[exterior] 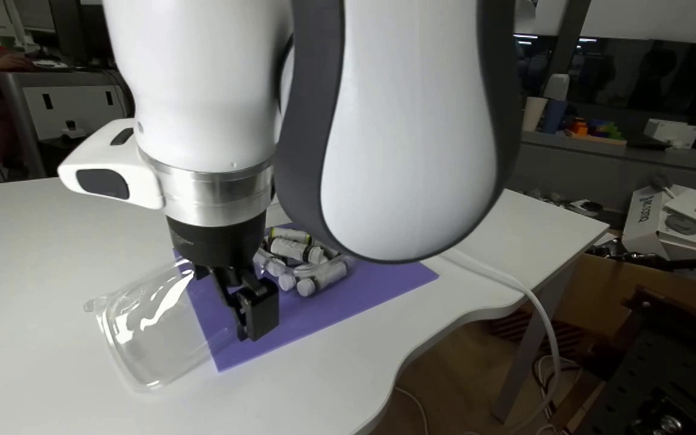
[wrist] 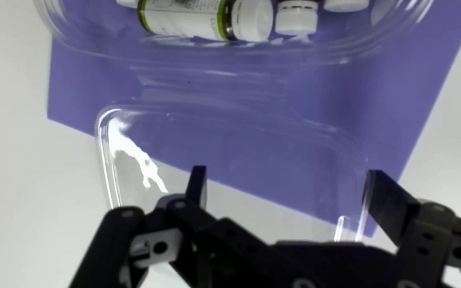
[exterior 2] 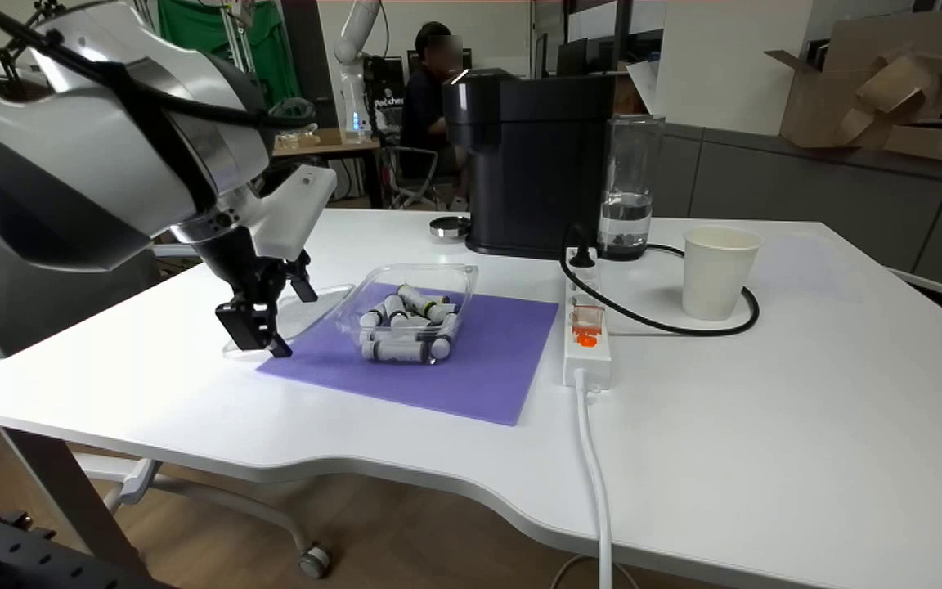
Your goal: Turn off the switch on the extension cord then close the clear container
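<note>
Clear container (exterior 2: 430, 278), one: open on a purple mat (exterior 2: 479, 380), bottles (exterior 2: 396, 351) heaped inside. Lid (wrist: 234, 148), one: folded out beside it, apparently on a hinge (wrist: 210, 94), lying partly past the mat. Gripper (wrist: 287, 182), one: over the lid, fingers parted; whether either touches the rim, I cannot tell. Extension cord (exterior 2: 587, 363), one: on the mat's opposite side, orange switch (exterior 2: 587, 338), setting unreadable from where I stand. Step in hand, as I judge it: closing. Method advised: slip a fingertip under the edge farthest from the hinge, swing the lid gently over the bottles, then press along the rim without shoving the container.
</note>
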